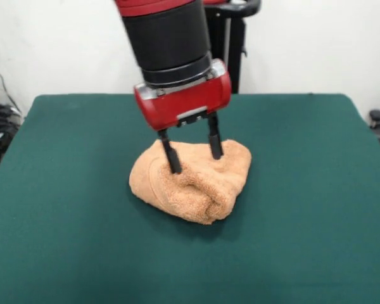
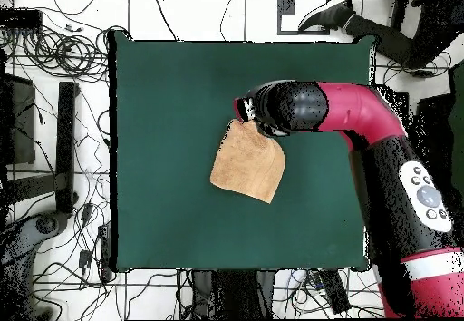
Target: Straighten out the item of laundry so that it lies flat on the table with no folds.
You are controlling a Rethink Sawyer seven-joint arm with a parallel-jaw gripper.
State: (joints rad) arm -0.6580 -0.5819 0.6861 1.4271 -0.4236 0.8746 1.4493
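Seen from the front, the peach terry-cloth towel (image 1: 190, 183) sits near the middle of the dark green table (image 1: 63, 190) as a bunched, rolled mound with a thick fold along its near edge, not at all flat. At its left flank the cloth curves down to the felt; toward the right it rises into a hump. The gripper (image 1: 193, 158) is in the air above the mound with its 2 black fingers (image 1: 172, 157) spread well apart and their tips clear of the pile, with nothing yet pinched between them. From above, the towel (image 2: 246, 163) shows as a compact wedge beside the arm's wrist. The risk, judging from this, is that closing on the mound would catch several layers at once, so lifting would carry the whole bundle rather than unroll it; a shallow pinch in the fluffy pile could also slip free.
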